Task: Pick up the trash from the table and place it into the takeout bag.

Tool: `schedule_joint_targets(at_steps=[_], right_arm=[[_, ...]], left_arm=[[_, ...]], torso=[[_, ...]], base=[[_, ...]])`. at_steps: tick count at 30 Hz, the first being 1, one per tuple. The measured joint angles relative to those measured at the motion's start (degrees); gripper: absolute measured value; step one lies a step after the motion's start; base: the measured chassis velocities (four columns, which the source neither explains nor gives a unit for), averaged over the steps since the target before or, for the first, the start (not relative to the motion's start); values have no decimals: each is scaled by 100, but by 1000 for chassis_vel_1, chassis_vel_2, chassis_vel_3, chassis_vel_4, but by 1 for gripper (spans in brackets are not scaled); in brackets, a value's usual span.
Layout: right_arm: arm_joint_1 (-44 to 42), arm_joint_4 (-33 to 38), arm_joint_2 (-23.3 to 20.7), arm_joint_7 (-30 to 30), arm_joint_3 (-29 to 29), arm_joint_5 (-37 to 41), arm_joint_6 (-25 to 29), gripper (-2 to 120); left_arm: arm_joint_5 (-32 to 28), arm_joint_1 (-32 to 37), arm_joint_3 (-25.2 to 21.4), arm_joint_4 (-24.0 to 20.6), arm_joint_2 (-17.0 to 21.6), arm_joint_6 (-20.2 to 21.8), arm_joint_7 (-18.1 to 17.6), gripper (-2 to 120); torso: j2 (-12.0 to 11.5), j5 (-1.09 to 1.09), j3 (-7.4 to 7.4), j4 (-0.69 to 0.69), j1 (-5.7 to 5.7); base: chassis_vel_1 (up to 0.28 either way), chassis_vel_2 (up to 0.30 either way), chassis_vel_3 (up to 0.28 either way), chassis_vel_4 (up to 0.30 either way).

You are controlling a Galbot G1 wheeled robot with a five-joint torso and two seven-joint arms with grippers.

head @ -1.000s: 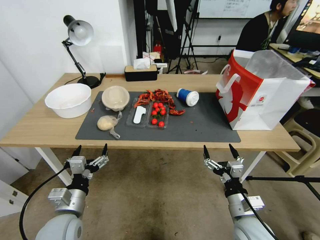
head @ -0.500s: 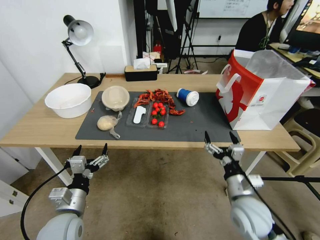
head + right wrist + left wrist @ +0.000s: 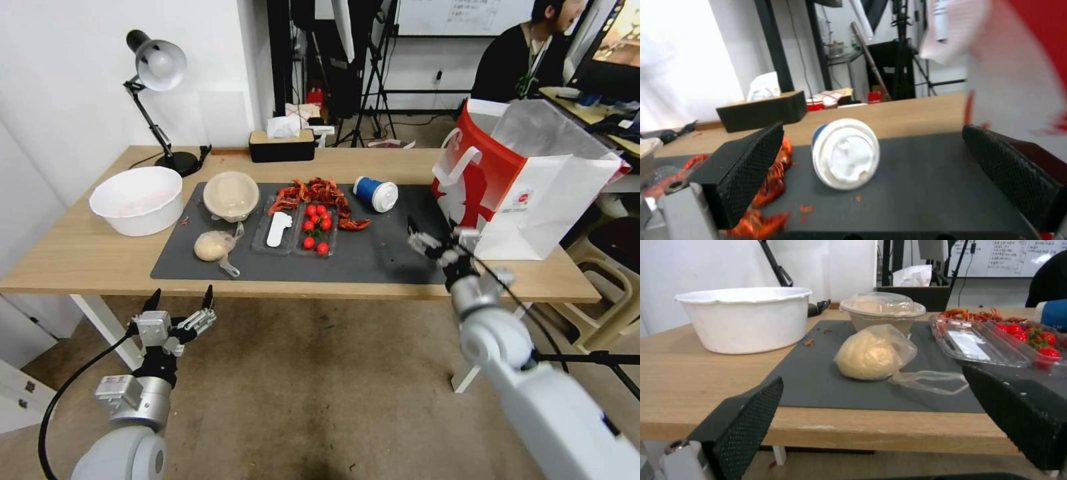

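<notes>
On the dark mat (image 3: 393,257) of the table (image 3: 80,260) lies trash. A blue white-lidded cup (image 3: 375,194) rests on its side, its lid facing my right wrist camera (image 3: 845,158). A small clear bag with a beige lump (image 3: 213,246) (image 3: 873,355) lies in front of a round beige lidded bowl (image 3: 231,195) (image 3: 882,311). The red and white takeout bag (image 3: 527,187) (image 3: 1022,83) stands open at the table's right end. My right gripper (image 3: 437,231) hovers open over the mat's right front, beside the bag and short of the cup. My left gripper (image 3: 184,292) is open, in front of the table's front edge.
A large white bowl (image 3: 138,199) stands at the left. A clear tray with cherry tomatoes (image 3: 297,230) and red crayfish shells (image 3: 320,192) sit mid-mat. A desk lamp (image 3: 157,67) and a dark tissue box (image 3: 281,145) line the back edge. Bare mat lies between cup and gripper.
My right arm has risen from in front of the table edge and reached forward over the mat's right front, next to the takeout bag. The left arm has stayed put.
</notes>
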Motion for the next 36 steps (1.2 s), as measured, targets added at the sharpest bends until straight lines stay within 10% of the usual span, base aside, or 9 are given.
schedule_joint_targets(at_steps=[14, 36], right_arm=[[1467, -1777, 316, -177, -1093, 205, 120, 100], [2180, -2604, 716, -238, -1538, 208, 228, 100]], left_arm=[[1, 12, -54, 6, -9, -44, -12, 100], [8, 14, -84, 68, -20, -133, -20, 100]], torso=[[0, -2, 0, -1, 0], [0, 0, 0, -1, 0]], base=[[0, 0, 0, 0], [0, 0, 0, 0]])
